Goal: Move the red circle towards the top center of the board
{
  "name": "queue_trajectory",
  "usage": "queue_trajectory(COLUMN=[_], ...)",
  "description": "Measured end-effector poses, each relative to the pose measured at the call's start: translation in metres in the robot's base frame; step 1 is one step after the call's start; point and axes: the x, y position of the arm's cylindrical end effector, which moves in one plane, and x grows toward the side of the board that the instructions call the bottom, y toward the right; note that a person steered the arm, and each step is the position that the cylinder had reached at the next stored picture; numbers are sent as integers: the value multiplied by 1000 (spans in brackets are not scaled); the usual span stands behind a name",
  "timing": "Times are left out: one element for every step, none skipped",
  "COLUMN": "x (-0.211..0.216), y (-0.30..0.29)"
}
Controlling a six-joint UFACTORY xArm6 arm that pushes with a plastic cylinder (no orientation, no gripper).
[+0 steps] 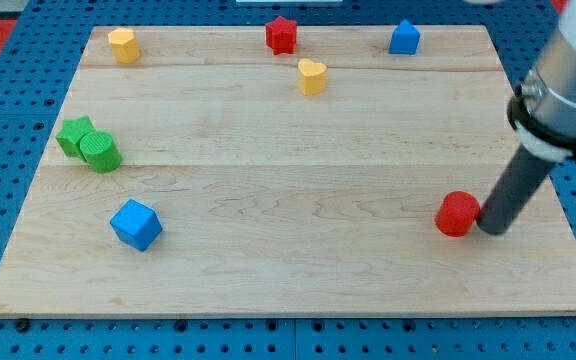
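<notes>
red circle (457, 214) sits near right on the counter (288, 150), my tip (492, 228) touching its right side. no pincer here. light, stiff, slides easily; push from its near-right edge.

Arm: enters from upper right | rod: dark, slanting down-left | my tip (490, 228): on tabletop, near right
</notes>
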Motion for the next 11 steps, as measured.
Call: queue_trajectory(x=[16, 49, 11, -32, -30, -29, -59, -96, -109, -109, -104], y=[-13, -25, -36, -41, -44, -74, -69, -55, -50, -52, -88])
